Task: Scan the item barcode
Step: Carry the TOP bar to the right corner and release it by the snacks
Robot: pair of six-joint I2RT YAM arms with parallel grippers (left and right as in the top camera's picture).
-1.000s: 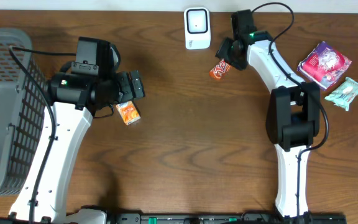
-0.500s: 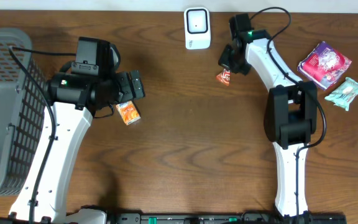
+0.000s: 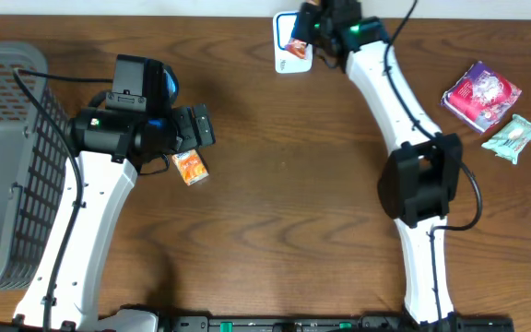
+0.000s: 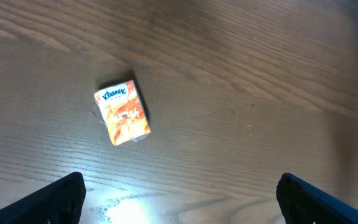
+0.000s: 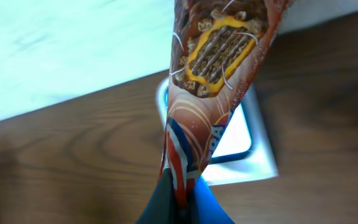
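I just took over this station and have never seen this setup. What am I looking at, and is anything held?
Two white robot arms work at a wooden table. The wide picture looks down from above; the other two come from wrist cameras. The right gripper is shut on a red snack packet, holding it over the white scanner at the far edge. The left gripper is open and empty, near an orange Kleenex pack. A grey basket sits at the left; a pink pack and a pale green packet lie at the right.
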